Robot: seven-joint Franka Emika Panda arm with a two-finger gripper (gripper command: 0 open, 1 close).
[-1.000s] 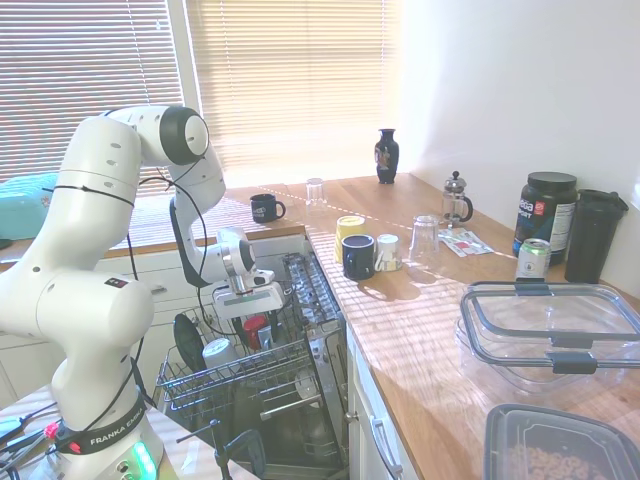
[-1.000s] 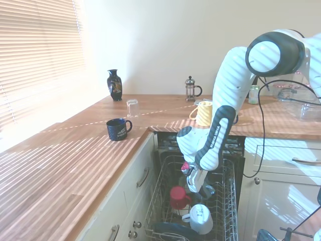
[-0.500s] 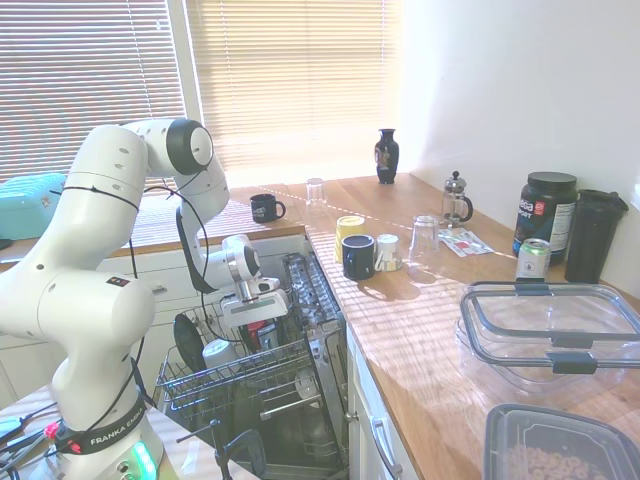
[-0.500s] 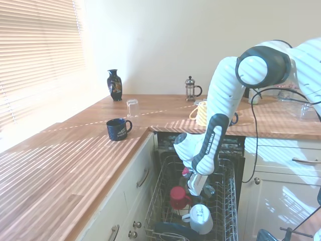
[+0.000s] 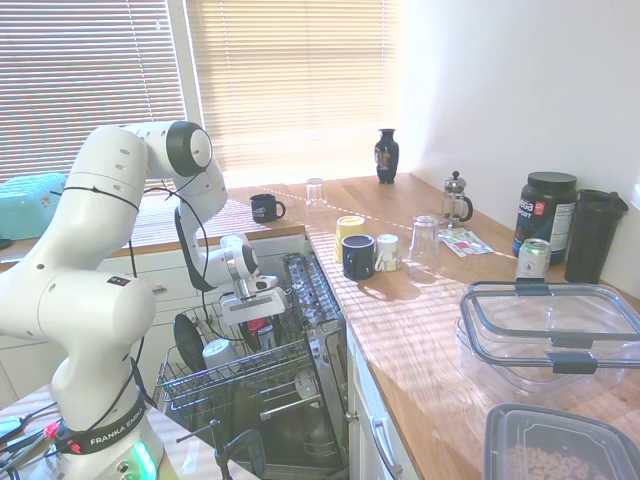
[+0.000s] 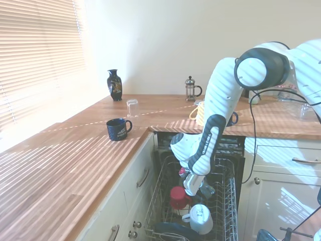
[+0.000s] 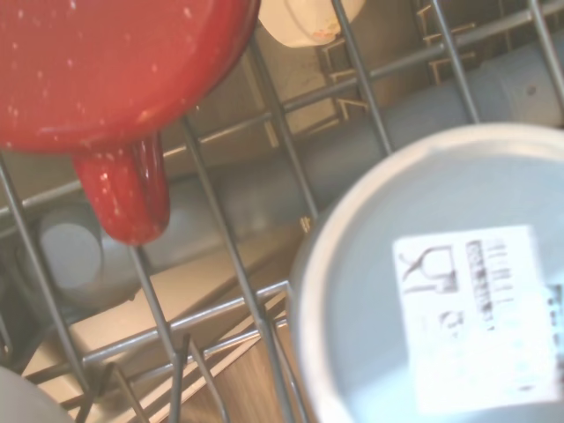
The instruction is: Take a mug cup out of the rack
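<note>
Second exterior view: gripper (image 6: 192, 187) low over rack (image 6: 226, 201), just beside red mug (image 6: 178, 197). Claw state unclear, can't tell.

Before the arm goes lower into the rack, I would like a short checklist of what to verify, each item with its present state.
1. Rack pulled out and reachable from above: ok.
2. A mug is there to take: ok. A red mug and a white mug sit upside down in the rack.
3. Tool is over the mugs: ok. It hangs low in the rack beside the red mug, and the wrist view shows both mugs close.
4. Which mug it aims at: cannot tell.
5. Fingers open wide enough: cannot tell, neither exterior view shows them clearly.
6. Free place to set a mug on the counter: ok.
</note>
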